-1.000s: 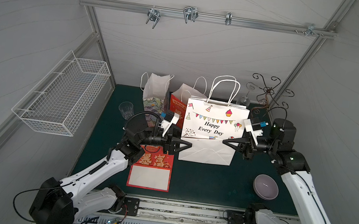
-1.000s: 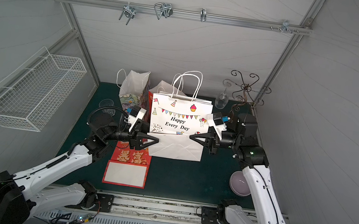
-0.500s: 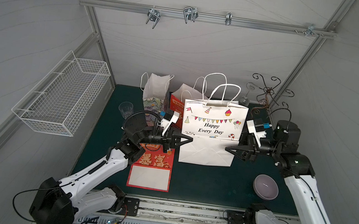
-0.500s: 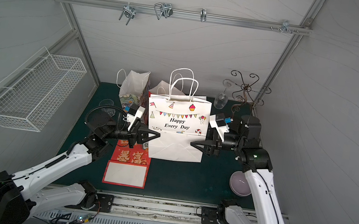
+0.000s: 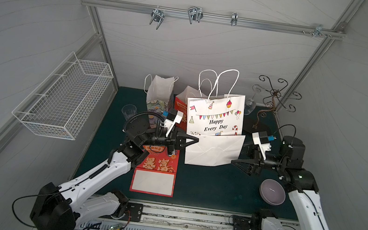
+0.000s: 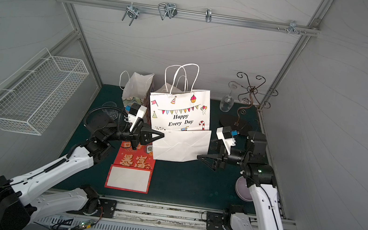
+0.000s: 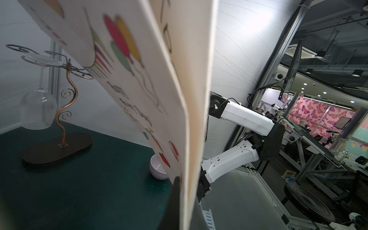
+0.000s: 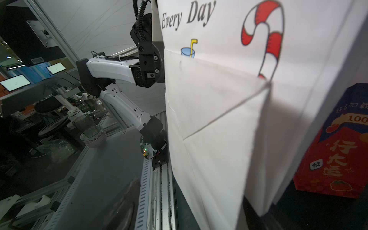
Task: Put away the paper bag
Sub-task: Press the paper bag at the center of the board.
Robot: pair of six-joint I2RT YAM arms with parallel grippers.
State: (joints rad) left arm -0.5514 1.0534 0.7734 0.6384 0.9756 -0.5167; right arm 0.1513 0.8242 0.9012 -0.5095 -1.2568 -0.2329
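wire basket (image 5: 63,96): wall (image 5: 16,48) | purple bowl (image 5: 272,191): mat (image 5: 204,187) | wine glass (image 5: 250,104): on stand (image 5: 276,93)

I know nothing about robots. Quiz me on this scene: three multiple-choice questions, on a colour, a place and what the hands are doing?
1. The bowl is: A green; B pale purple; C red.
2. The wine glass is: A in the bowl; B in the wire basket; C hanging from the curly metal rack.
3. The "Happy Every Day" paper bag is gripped by: A left hand; B right hand; C both.
1 B: lilac in both top views. 2 C: upside down on the rack. 3 A: left hand shut on its edge, right hand open, not gripping.
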